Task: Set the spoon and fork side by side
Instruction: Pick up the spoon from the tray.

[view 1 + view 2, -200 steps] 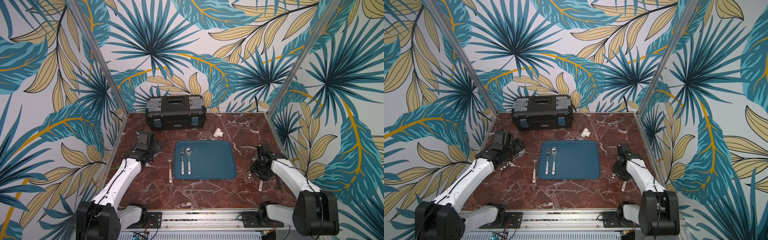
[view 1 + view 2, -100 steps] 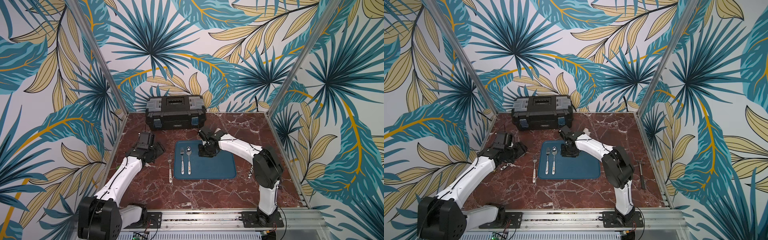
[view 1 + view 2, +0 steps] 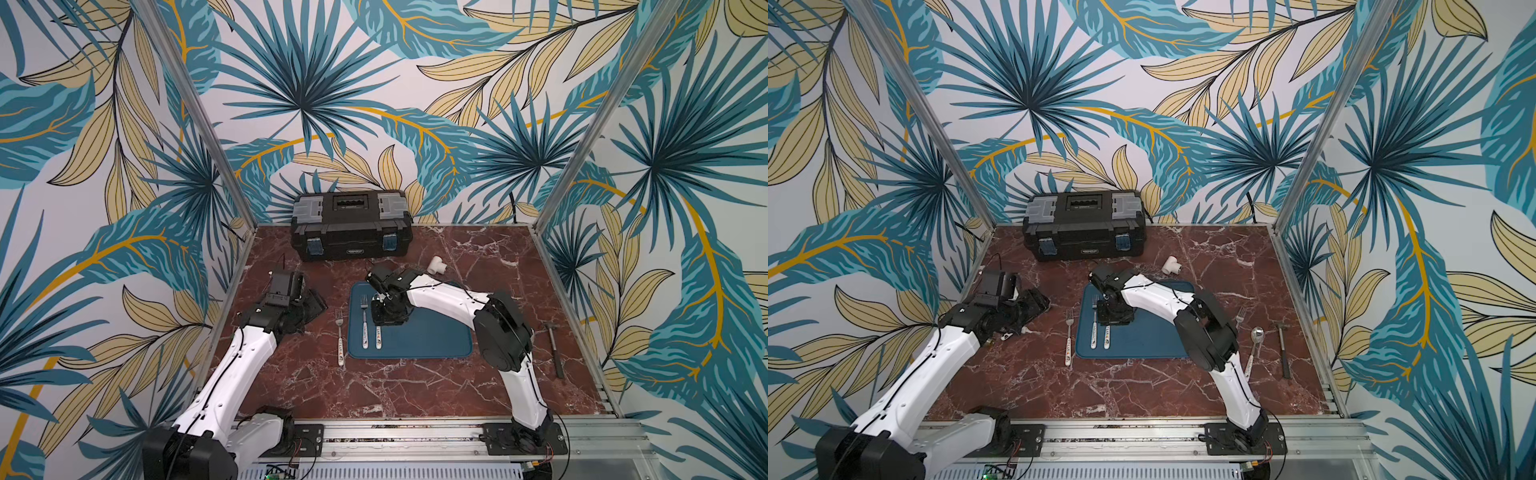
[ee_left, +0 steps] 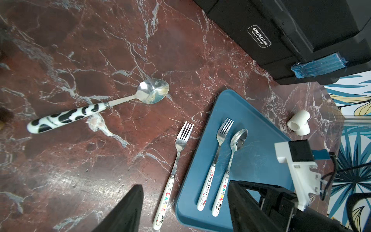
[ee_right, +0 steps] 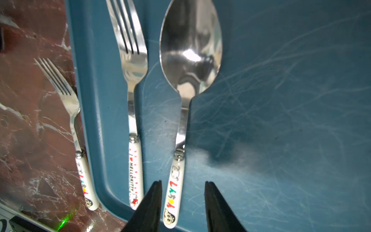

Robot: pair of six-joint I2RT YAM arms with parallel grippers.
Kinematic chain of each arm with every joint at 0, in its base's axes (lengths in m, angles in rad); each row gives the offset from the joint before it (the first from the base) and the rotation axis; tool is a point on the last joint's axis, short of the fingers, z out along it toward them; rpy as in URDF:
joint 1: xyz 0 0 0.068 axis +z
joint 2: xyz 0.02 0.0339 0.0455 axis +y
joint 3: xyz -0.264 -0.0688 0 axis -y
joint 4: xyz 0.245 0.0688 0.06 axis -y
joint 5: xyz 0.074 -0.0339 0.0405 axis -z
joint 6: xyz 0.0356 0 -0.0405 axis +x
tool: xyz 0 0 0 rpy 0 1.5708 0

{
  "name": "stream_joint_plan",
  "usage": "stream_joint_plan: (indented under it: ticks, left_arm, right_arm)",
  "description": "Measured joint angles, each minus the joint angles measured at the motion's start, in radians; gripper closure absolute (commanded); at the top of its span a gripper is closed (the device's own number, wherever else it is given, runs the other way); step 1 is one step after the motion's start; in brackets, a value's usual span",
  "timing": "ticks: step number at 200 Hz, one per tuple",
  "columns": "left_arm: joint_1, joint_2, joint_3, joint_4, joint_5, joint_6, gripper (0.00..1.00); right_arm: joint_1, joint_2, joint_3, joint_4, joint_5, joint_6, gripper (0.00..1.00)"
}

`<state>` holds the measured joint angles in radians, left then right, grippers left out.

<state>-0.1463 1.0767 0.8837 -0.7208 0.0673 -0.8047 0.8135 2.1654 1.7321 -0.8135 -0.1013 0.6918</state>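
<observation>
The fork and the spoon lie parallel on the blue mat, handles toward the table's front, a small gap between them. In both top views the fork shows whole, while the spoon is partly hidden under my right gripper. That right gripper hovers over the spoon's handle, open; the handle sits between the fingers, with a gap on one side. My left gripper stands open and empty over the marble left of the mat.
A second fork lies on the marble just left of the mat. A cow-patterned spoon lies further left. A black toolbox and a white pipe fitting stand behind; a hammer, spoon and fork lie right.
My right arm has swung from the table's right edge over to the mat and now hangs above the spoon's handle. The left arm has barely moved. Fork and spoon lie as before.
</observation>
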Motion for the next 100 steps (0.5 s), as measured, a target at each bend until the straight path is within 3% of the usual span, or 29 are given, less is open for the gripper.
stream_joint_plan:
  ticks: [40,100]
  left_arm:
    - [0.0,-0.027,-0.001,-0.011,-0.002,0.0,0.28]
    - [0.0,-0.034,-0.002,-0.014,-0.002,0.001,0.28]
  right_arm:
    - [0.042,0.042,0.02,-0.044,0.012,-0.004,0.6]
    - [0.048,0.057,0.049,-0.103,0.093,0.013,0.79]
